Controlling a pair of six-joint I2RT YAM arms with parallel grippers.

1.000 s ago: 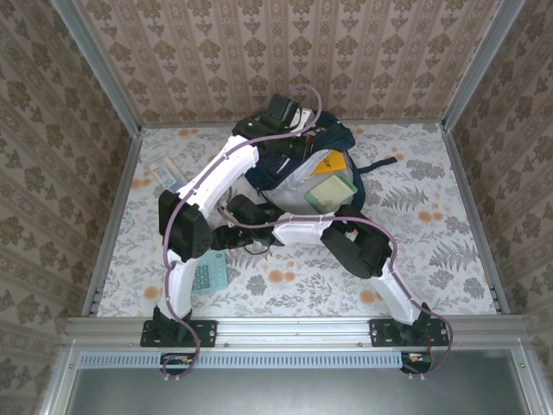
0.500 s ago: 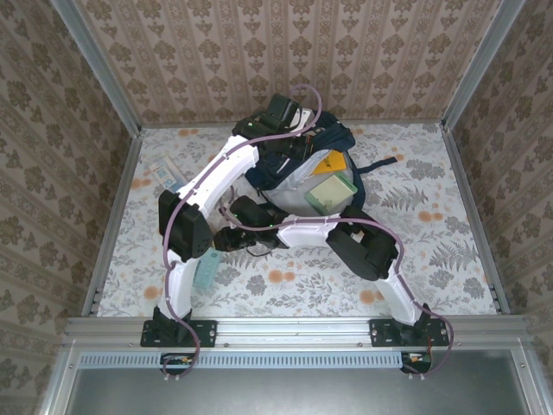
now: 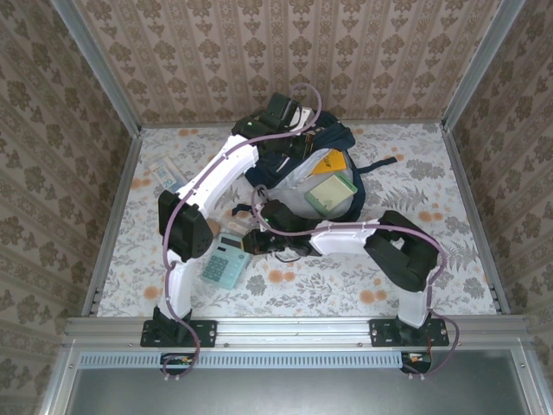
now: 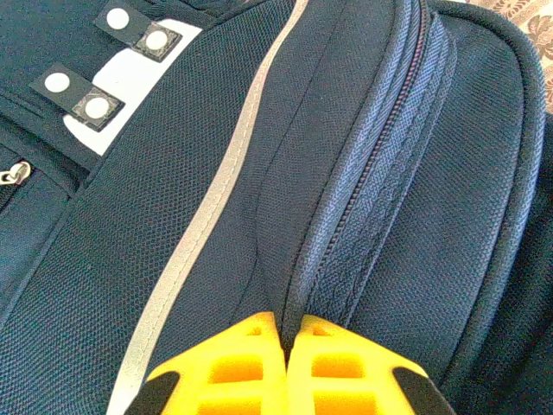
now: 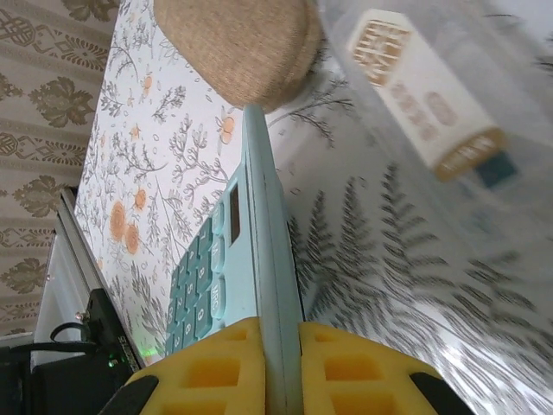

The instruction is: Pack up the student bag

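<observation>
With right fingers [image 5: 207,373] clenched on the edge of the thin pale-blue plastic calculator [image 5: 259,259], lift level toward the striped navy fabric student bag [image 4: 155,216] pinched at the zip by left fingers [image 4: 229,363].

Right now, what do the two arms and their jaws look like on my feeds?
Both match: the left arm and right arm have white shells between bulky black joints, black base plates, and a thin mauve cable looping along each. The left gripper and right gripper have bright yellow jaws with square moulded pockets and black outer corners.
</observation>
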